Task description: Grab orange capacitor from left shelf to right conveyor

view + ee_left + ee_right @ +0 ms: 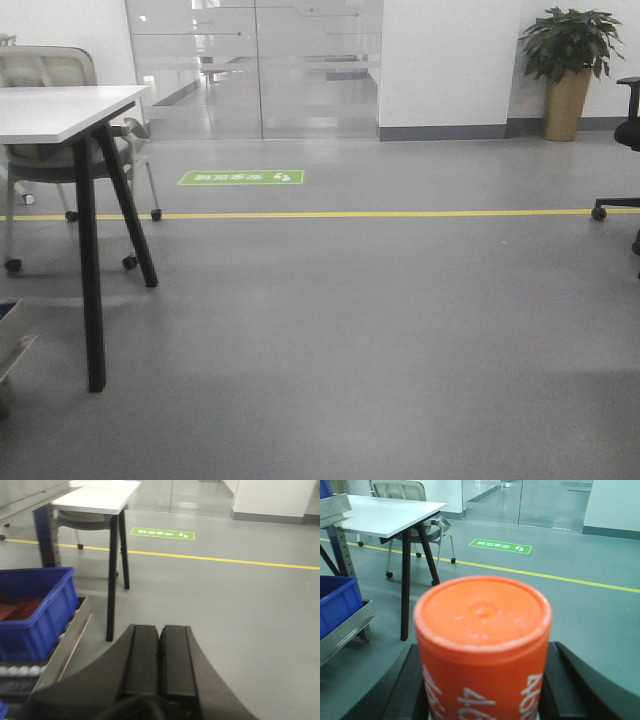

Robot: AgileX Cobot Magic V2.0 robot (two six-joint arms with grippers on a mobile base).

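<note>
We're gripping the orange capacitor [482,645] tight in the right gripper [485,682], left gripper [160,650] closed empty, just the right conveyor drop remaining.

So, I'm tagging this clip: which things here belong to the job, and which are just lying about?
Job: capacitor, right claw gripping it, steel shelf.
Lying about: table, chair, blue bin, plant, green floor sign, shut left claw.

orange capacitor [482,645]: upright, flat round top showing, white print down its side, clamped in right gripper [482,700]. left shelf [350,622]: steel lip, far left, well apart.
</note>
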